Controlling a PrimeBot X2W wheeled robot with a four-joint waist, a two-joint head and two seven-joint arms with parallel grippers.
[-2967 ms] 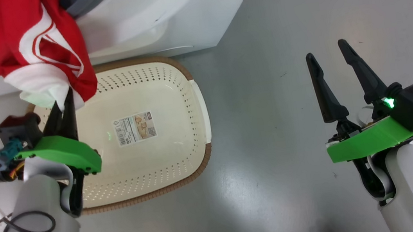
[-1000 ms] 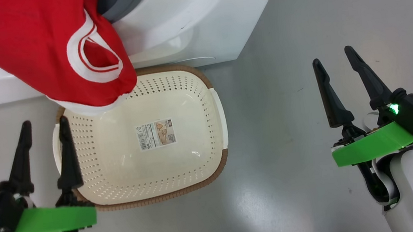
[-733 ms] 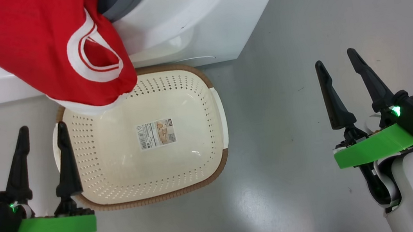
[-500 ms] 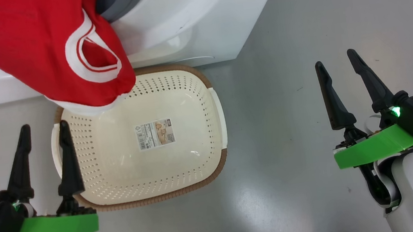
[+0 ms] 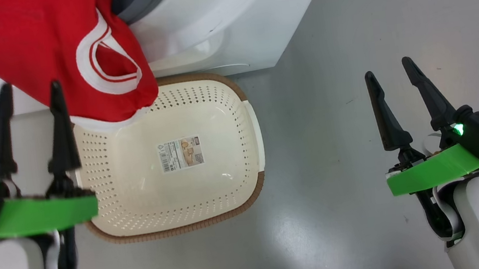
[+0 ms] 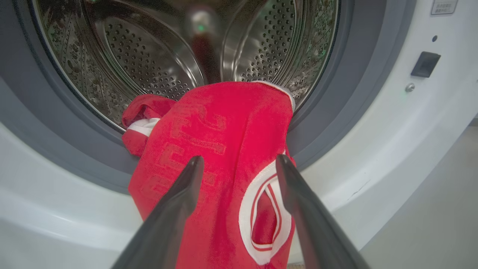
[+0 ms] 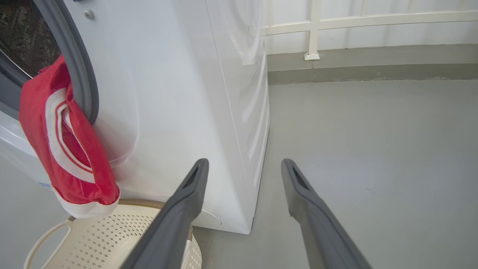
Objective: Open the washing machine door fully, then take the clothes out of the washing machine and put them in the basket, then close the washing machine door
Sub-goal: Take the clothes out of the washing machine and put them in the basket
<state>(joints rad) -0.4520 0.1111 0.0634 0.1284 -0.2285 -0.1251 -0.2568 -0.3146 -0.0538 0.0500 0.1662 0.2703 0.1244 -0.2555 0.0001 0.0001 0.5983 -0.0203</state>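
Clothes (image 5: 52,61): one bright red garment with white bands, draped out of the steel studded drum (image 6: 149,56) across the grey rubber ring (image 6: 347,93) and down the white front of the washing machine (image 5: 216,18). Long axis runs from the drum mouth downward; the upper end lies inside the drum, and the lower, white-edged end hangs free above the far left corner of the basket (image 5: 178,231). A white-banded oval opening sits near the lower end, facing outward. Basket: cream, perforated, brown-rimmed, standing on the grey floor (image 5: 343,12) just in front of the machine, long axis roughly parallel to the machine's front, a handle at its right end; inside, a paper label (image 5: 180,153) on the bottom. Left gripper (image 5: 30,86): fingers spread wide, holding nothing, pointing at the hanging garment and framing it in the left wrist view; whether the tips touch the cloth cannot be told. Right gripper (image 5: 386,67): fingers spread wide, holding nothing, over bare floor well to the right of the basket, pointing past the machine's side corner.
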